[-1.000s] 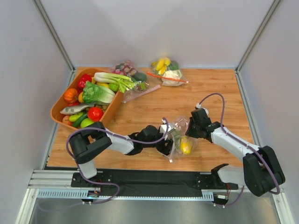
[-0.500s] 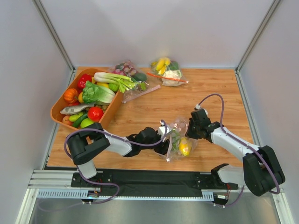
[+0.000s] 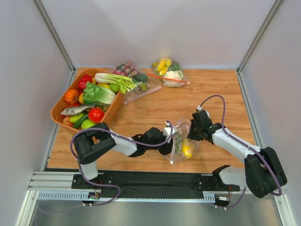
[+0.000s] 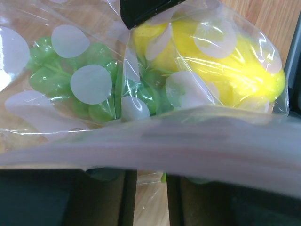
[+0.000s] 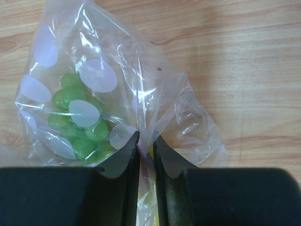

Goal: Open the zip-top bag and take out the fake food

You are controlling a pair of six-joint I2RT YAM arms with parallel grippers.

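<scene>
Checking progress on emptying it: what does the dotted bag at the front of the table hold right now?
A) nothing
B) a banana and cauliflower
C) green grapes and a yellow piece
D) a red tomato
C: the left wrist view shows green grapes and a yellow piece inside the bag.
</scene>
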